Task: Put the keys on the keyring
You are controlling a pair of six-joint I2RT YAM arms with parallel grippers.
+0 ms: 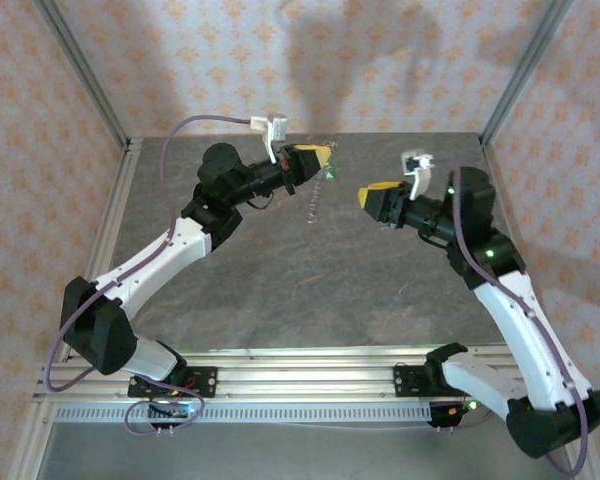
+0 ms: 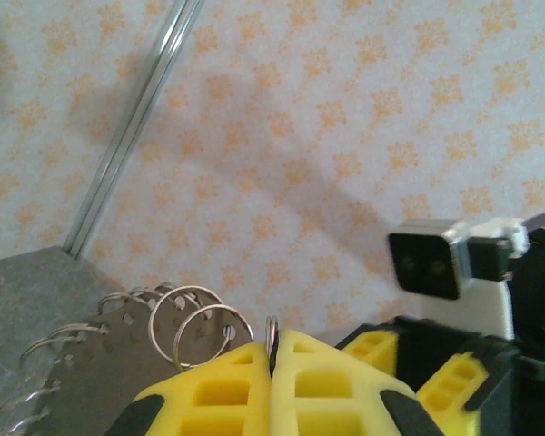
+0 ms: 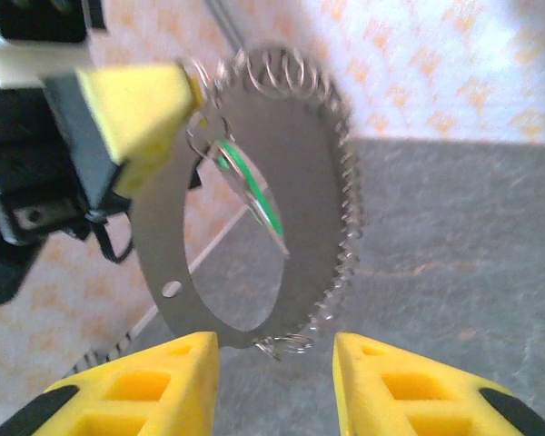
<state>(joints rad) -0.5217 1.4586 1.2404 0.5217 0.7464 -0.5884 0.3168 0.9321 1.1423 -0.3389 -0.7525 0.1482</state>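
left gripper (image 2: 272,356) is clamping the keyring's (image 3: 320,186) rim, holding it upright over the worktop (image 3: 454,245) so the key (image 3: 254,189) is dangling across it; right gripper (image 3: 274,363) is hovering beside it, partly open, empty.

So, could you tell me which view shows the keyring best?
Right wrist: the keyring faces the camera, almost its whole loop and bumpy rim in frame. Top external shows it small and edge-on; left wrist shows part of its rim.
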